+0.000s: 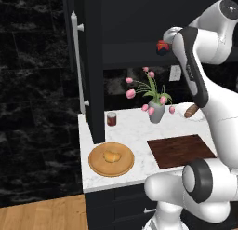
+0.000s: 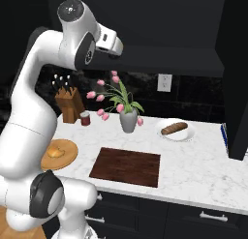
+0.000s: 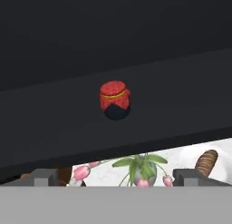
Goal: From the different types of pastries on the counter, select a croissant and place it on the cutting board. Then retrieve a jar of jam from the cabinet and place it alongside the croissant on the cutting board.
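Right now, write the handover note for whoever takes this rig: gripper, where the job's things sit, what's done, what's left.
Gripper: open, empty, raised toward the cabinet shelf, jar of jam ahead of the fingertips, not touched.
Croissant: on the round wooden plate at the counter's left end, not moved.
Cutting board: bare, mid-counter.
Brown pastry: on the white plate, behind the board to its right.
Done: nothing placed.
Left: croissant to the board, then the jar beside it.
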